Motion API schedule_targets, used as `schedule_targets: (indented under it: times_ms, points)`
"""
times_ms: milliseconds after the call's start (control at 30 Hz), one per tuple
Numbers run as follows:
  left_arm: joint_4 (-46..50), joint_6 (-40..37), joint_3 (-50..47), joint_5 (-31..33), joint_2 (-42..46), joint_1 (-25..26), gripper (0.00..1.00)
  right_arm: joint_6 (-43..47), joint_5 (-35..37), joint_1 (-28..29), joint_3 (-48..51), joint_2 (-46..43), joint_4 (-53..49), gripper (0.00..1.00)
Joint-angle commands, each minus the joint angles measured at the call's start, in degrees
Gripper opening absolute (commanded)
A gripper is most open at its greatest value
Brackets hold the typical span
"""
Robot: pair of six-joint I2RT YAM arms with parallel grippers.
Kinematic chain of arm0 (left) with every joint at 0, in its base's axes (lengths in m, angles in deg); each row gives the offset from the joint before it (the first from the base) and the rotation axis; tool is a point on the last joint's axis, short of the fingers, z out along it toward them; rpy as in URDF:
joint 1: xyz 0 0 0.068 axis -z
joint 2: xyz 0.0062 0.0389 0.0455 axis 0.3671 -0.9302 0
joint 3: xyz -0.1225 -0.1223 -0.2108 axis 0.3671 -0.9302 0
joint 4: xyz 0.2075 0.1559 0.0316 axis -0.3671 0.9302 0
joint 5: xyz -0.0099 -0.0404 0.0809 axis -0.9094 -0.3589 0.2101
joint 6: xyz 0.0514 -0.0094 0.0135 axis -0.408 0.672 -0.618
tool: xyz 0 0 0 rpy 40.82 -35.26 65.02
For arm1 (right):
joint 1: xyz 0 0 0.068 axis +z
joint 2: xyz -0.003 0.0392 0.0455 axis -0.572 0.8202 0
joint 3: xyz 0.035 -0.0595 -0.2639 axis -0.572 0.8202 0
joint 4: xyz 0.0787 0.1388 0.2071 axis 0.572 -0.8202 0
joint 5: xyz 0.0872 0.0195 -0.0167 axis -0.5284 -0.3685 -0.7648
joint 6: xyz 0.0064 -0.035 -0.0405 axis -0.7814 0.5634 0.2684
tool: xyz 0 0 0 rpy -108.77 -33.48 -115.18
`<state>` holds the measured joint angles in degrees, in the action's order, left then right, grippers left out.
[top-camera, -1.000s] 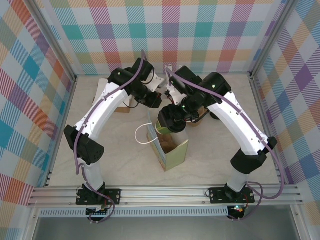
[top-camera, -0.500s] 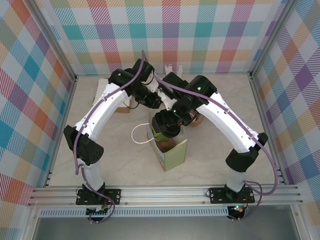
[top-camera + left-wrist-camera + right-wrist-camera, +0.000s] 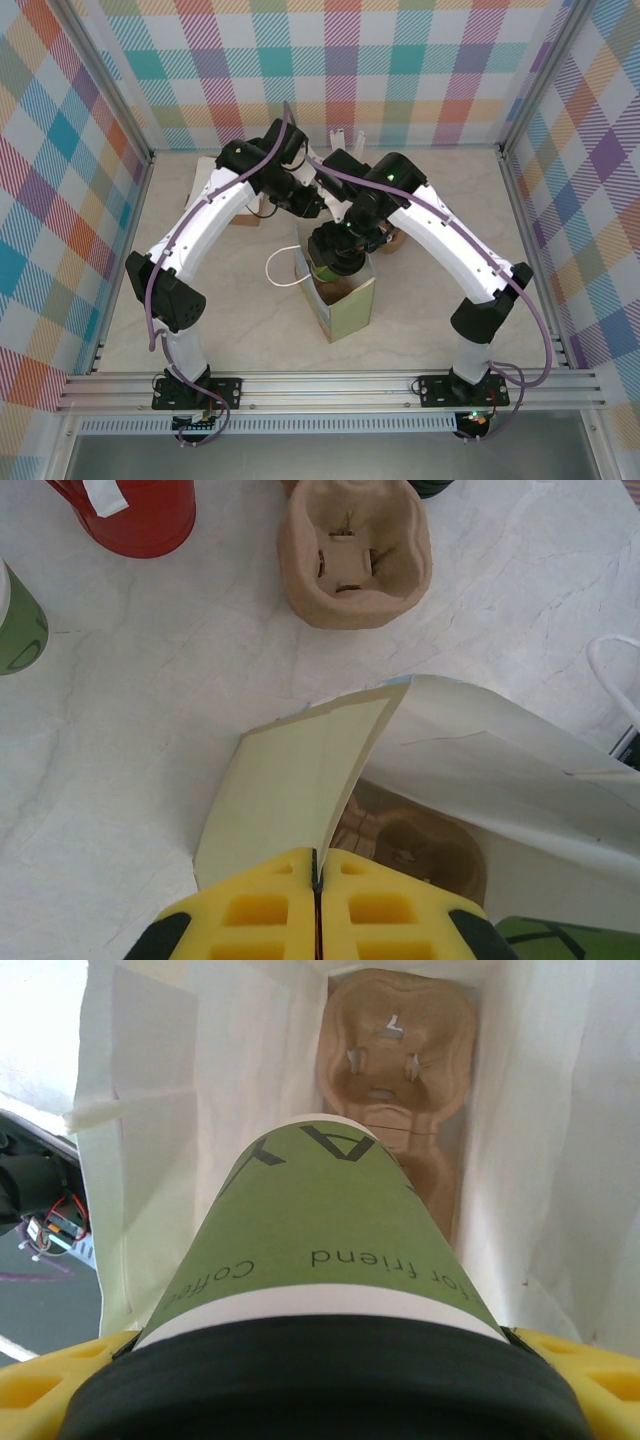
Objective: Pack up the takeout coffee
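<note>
The right tool [image 3: 318, 1375] grips the takeout coffee [image 3: 320, 1260] at its lidded end, inside the paper bag [image 3: 200, 1110], above the pulp carrier [image 3: 400, 1080] on the bag's floor. The left tool [image 3: 317, 880] pinches the bag's rim (jaws fully together).

takeout coffee [image 3: 330, 1250], a green-banded paper cup with black lid, is hanging lid-up in the open white bag [image 3: 170, 1110], above the cardboard tray [image 3: 400, 1080].
</note>
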<state>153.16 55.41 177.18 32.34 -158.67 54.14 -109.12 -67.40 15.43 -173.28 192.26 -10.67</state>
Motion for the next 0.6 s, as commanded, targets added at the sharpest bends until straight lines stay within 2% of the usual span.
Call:
schedule_targets:
  times_ms: [0,567]
  points:
    - [0.0,-1.3,-0.8,-0.6,1.7,0.6,0.07,0.8,2.0,-0.1,0.8,0.2,-10.1,0.73]
    - [-0.5,0.8,-1.9,-0.4,2.1,0.5,0.09,1.8,3.2,0.2,4.9,2.5,-10.1,0.73]
